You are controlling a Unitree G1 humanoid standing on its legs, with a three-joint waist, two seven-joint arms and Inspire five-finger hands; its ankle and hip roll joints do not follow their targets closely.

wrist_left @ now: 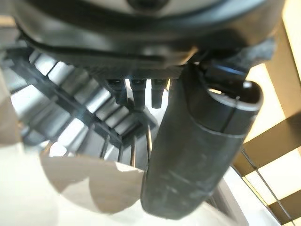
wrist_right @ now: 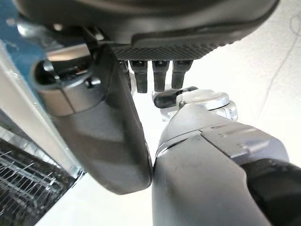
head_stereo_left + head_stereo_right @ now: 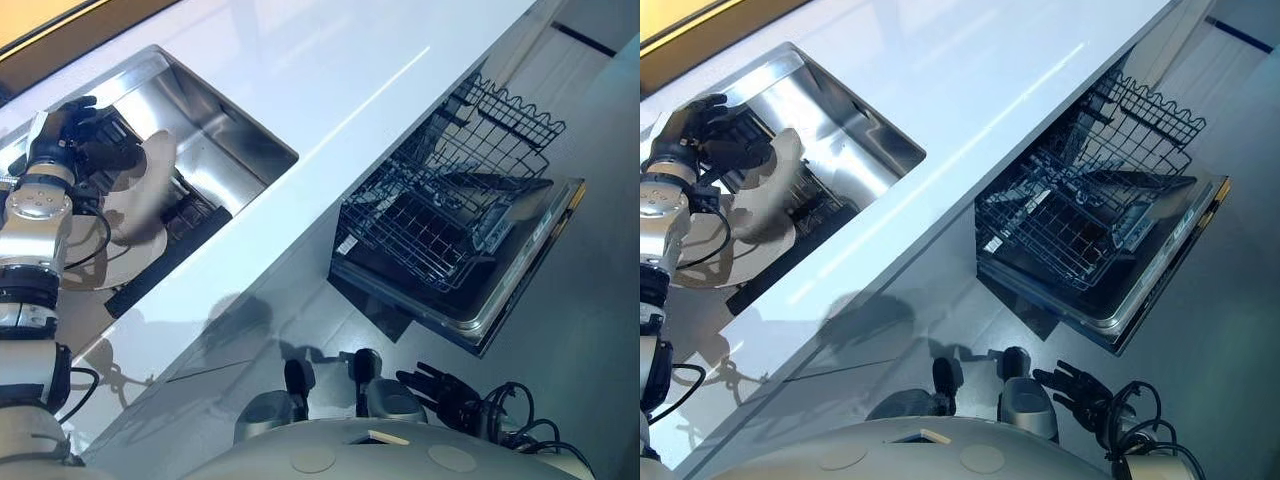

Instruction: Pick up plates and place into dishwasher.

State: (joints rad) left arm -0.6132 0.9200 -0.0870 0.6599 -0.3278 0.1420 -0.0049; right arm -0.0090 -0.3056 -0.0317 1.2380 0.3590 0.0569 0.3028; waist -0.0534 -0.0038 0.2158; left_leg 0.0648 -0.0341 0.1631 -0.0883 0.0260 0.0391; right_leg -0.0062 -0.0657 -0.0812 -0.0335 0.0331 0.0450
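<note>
a: status of left hand?
b: the left hand is over the stainless steel sink set in the white countertop. its fingers are open near the upper rim of a pale plate, and in the left wrist view the thumb is in front of the plate's face. the hand is not gripping the plate.

a: plate position?
b: the plate stands tilted on edge inside the sink, in a dark dish rack that sits in the basin. a second pale plate shows lower in the sink, beside the left arm.

a: status of right hand?
b: the right hand hangs low beside the robot, over the grey floor, well apart from the sink. its fingers are extended and relaxed, holding nothing. the right wrist view shows the fingers straight.

a: dishwasher condition?
b: the dishwasher door is folded down below the countertop edge. the lower wire rack is pulled out over the door. an upper wire rack shows behind it. no plate is visible in either rack.
</note>
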